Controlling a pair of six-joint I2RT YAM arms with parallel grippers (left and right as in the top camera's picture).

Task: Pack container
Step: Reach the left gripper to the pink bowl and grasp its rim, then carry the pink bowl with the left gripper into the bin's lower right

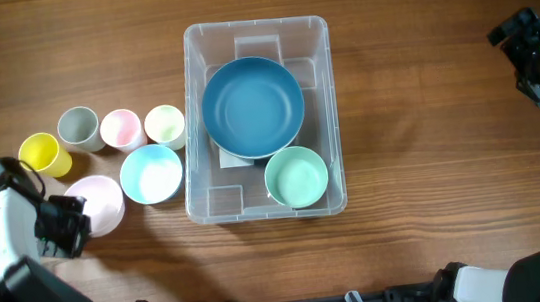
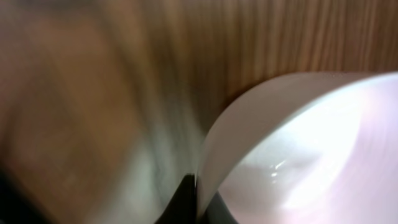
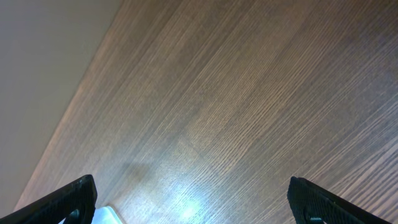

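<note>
Left claw (image 1: 74, 220): we see it at the pink bowl's (image 1: 102, 199) rim, well left of the container (image 1: 318, 35); it is shut on the rim.
Right claw (image 3: 193, 208): fingers spread wide over the bare table (image 1: 431, 154), well right of the container.
Container: upright, open-topped.
Dark blue bowl (image 1: 252, 108): inside the container, in its far half.
Green bowl (image 1: 296, 176): inside, at the near right corner.
Light blue bowl (image 1: 151, 173): just outside the container's left wall.
Four cups: we count yellow (image 1: 39, 153), grey (image 1: 78, 128), pink (image 1: 121, 128) and cream (image 1: 165, 125), in a row left of the container.
</note>
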